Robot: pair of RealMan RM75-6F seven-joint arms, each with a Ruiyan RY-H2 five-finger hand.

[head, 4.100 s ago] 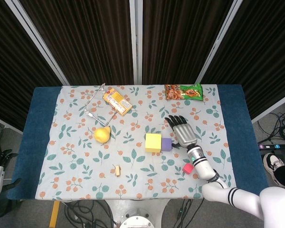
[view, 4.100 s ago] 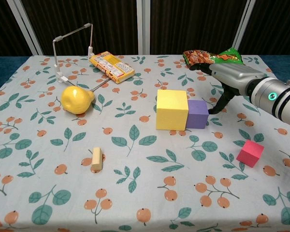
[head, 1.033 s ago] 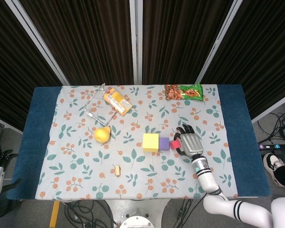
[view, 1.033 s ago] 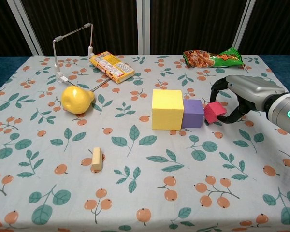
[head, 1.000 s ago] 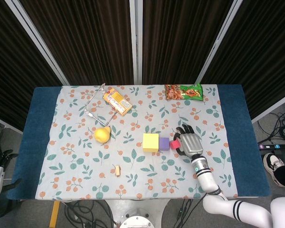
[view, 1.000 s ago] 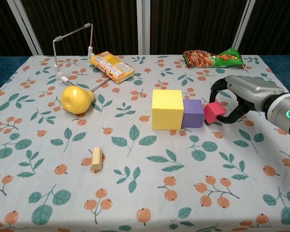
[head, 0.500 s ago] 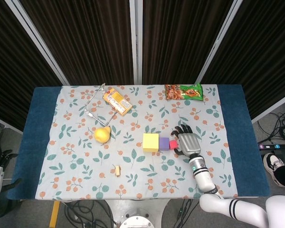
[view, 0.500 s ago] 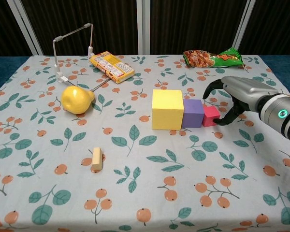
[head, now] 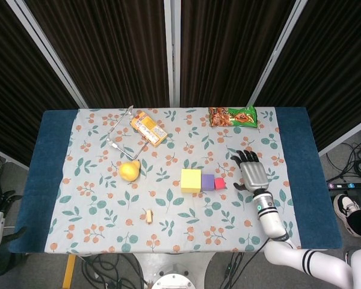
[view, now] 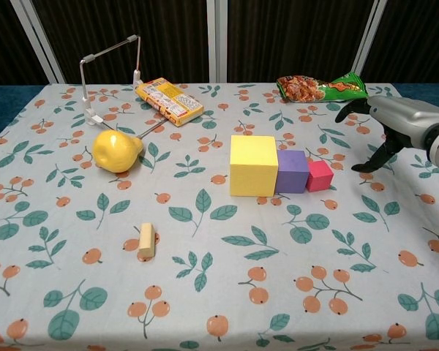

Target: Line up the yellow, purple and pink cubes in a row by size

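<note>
Hovering empty beside pink cube (view: 320, 175), right hand (view: 395, 121) spread, seemingly; left hand unseen.

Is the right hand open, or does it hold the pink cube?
Open: the right hand holds nothing, and the pink cube rests apart.

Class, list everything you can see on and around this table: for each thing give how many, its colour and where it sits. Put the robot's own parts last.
yellow cube: 1, yellow, mid-table, left end of the row
purple cube: 1, purple, touching the yellow cube's right side
pink cube: 1, pink, right end of the row
pear: 1, yellow, left of centre
snack box: 1, orange-yellow, far left-centre
wire stand: 1, white and silver, far left
snack bag: 1, green and orange, far right
small block: 1, pale tan, near left
tablecloth: 1, pale with leaf and berry print
right hand: 1, silver and black, right of the row, holding nothing
</note>
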